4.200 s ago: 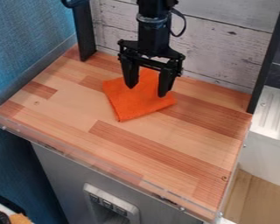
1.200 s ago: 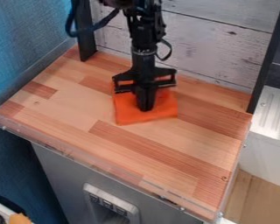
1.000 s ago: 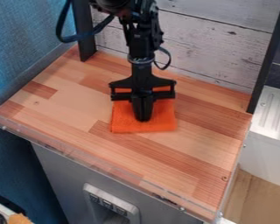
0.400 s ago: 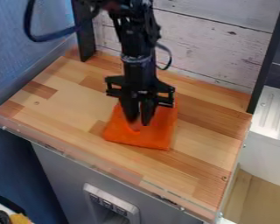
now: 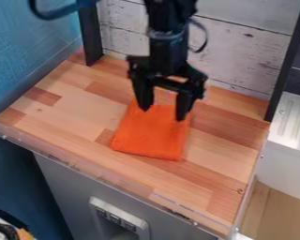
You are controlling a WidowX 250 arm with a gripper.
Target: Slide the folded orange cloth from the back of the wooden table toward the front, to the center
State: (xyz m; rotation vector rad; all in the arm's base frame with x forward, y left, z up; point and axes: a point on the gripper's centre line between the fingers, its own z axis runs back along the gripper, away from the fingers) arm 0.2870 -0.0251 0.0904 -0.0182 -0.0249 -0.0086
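Item one, left edge of your plank backboard (image 5: 250, 58): dark post (image 5: 90, 35). Item two, in front of the backboard, flat on the wooden worktop (image 5: 77, 108): orange cloth (image 5: 151, 138). It should handle light, soft and limp, hardly fragile; your best hold is likely a pinched-up ridge near its middle. Item three, before the backboard, over the cloth's far end: your gripper (image 5: 162, 115), jaws apart, nothing between; no contact with the cloth. Item four, backboard's right edge: second post (image 5: 287, 61).
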